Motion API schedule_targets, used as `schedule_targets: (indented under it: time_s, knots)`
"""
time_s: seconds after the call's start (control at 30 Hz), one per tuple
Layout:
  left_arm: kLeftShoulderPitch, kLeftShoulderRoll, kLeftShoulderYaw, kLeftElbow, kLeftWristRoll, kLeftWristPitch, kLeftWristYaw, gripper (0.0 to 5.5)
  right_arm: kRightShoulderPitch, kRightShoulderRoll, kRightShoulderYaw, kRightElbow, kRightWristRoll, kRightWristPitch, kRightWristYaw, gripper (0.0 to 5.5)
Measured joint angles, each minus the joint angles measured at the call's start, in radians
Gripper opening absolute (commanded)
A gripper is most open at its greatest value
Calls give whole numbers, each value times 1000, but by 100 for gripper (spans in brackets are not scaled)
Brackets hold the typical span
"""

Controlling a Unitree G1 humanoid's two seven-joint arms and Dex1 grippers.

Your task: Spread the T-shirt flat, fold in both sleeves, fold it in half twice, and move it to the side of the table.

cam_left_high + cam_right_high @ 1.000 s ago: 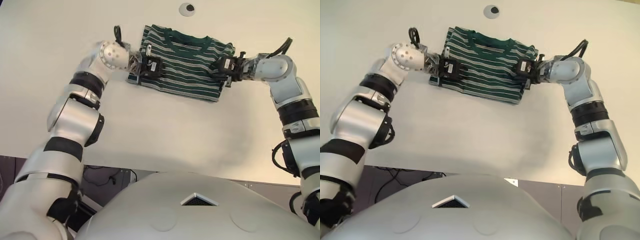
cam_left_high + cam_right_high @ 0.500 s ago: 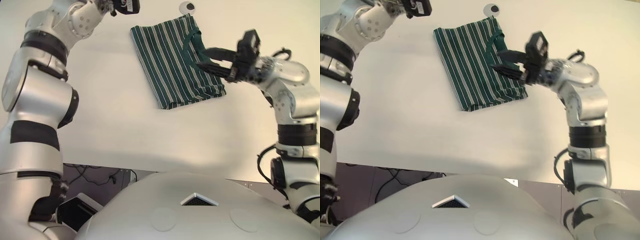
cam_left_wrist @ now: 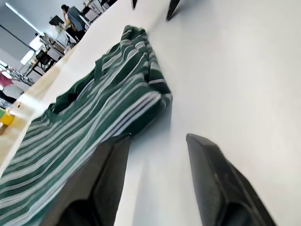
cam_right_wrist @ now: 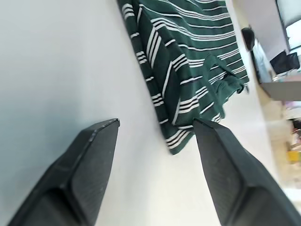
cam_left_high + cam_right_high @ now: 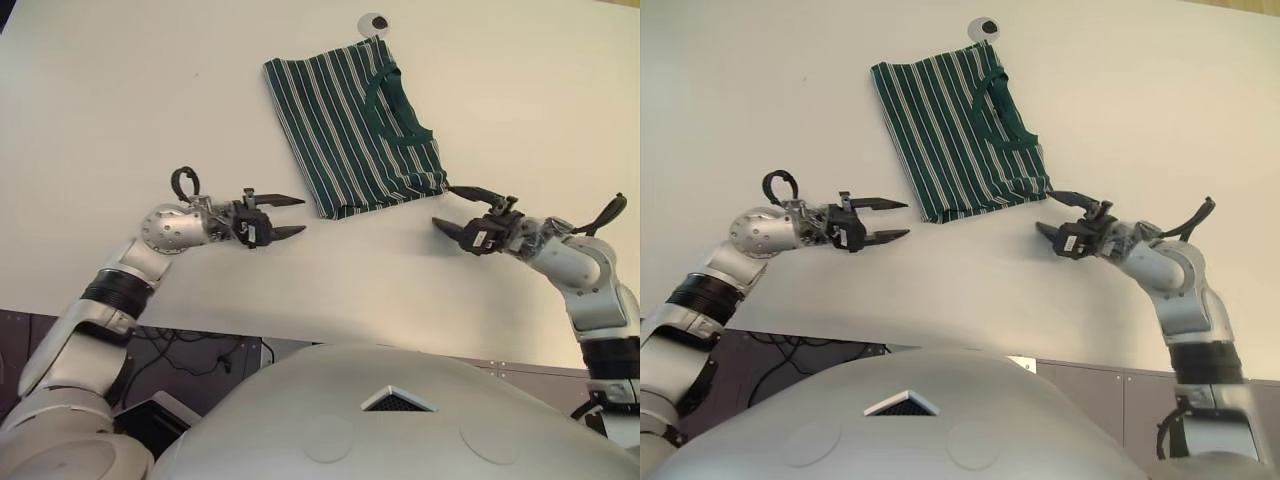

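Left eye view: striped T-shirt (image 5: 350, 135) folded down to a narrow rectangle, lying loose toward the far edge of the table (image 5: 120, 100), one far corner just beside a round mark (image 5: 375, 20). Held at both sides earlier, now let go, with both arms drawn back low toward the near edge. Left gripper (image 5: 298, 214) spread wide and empty, near the T-shirt's near-left corner but apart from it. Right gripper (image 5: 443, 206) likewise spread and empty, just off the near-right corner. Right eye view: same layout, no claw in contact with the cloth. Folding apparently not finished, with the move to the side of the table still to come. Left wrist view: fingers (image 3: 108, 179) parted over bare tabletop, the T-shirt's layered corner lying ahead. Right wrist view: fingers (image 4: 221, 155) parted in the same way, the stacked striped edge ahead and untouched. Surface plain, pale and smooth, probably kind to a sliding bundle. Office furniture (image 3: 44, 59) far beyond the table's far edge, well apart from the work.
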Motion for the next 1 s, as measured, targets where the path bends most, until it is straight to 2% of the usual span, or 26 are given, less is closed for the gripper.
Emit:
schedule_targets:
  time_s: [0.1, 0.23, 0.47, 0.53, 0.6, 0.67, 0.73, 0.9, 0.97, 1.0]
  knots:
    - [-34, -60, 6, 26, 88, -25, 24, 213, -71, 8, 44, 61, -52, -9, -60, 286]
    - [-100, -127, 10, 99, 180, -47, 62, 147, -152, 8, 105, 124, -86, -7, -78, 208]
    - [-122, -152, 25, 120, 209, -69, 74, 38, -218, 6, 172, 182, -76, -5, -61, 63]
    - [-123, -153, 32, 119, 189, -65, 59, 19, -229, 5, 177, 190, -26, 7, -9, 32]
    - [-113, -151, 34, 99, 111, -18, -11, 10, -226, -5, 179, 171, 105, 57, 116, 1]
    - [-66, -138, 34, 21, -29, 113, -132, 8, -190, -47, 178, 79, 286, 190, 279, 0]
    - [-9, -84, 31, -119, -218, 340, -275, 7, -139, -106, 173, -36, 456, 368, 417, 0]
    - [86, 204, 31, -464, -693, 967, -674, 7, -19, -334, 112, -321, 926, 840, 732, 0]
    - [60, 250, 116, -498, -826, 1177, -728, 7, -61, -421, 5, -437, 1115, 1043, 756, 0]
    - [7, 223, 164, -456, -828, 1194, -687, 7, -130, -413, -20, -446, 1127, 1064, 714, 0]
